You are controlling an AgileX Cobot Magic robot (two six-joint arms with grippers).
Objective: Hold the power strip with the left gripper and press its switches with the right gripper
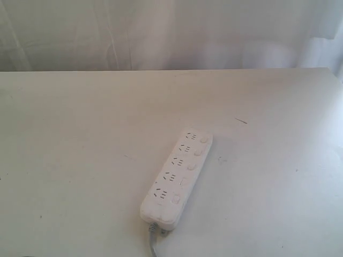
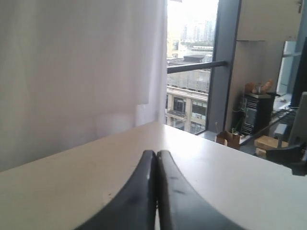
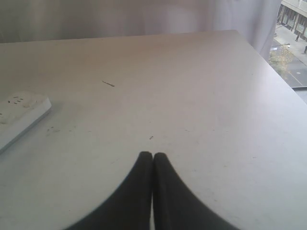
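In the exterior view I see the power strip (image 1: 177, 179) lying flat on the white table (image 1: 80, 160), in the lower middle of the frame, a little right of centre. It runs on a slant, its far end toward the upper right and its near end toward the bottom edge. The switches (image 1: 192, 166) stand in a row along its right-hand side, one by each socket set. A grey cord (image 1: 153, 241) leaves the near end and runs off the bottom of the frame. A thin dark mark (image 1: 241, 120) lies on the table up and right of the strip, apart from it. A pale curtain (image 1: 161, 32) fills the top of the frame behind the table.

In the left wrist view I see the left gripper (image 2: 156, 154) with its two dark fingers (image 2: 139, 191) pressed together, nothing between them. One end of the power strip shows beside them on the table. The curtain hangs beyond it, and past the table's far corner there is a window (image 2: 189, 57) with buildings outside. Some boxes (image 2: 229, 139) and dark equipment (image 2: 256, 112) stand by the glass; I cannot make out what they are.

In the right wrist view I see the right gripper (image 3: 152, 155), its fingers also pressed tight together and holding nothing. One end of the power strip (image 3: 19, 112) shows at the frame's edge, well apart from the fingertips. The thin dark mark lies on the table beyond them.
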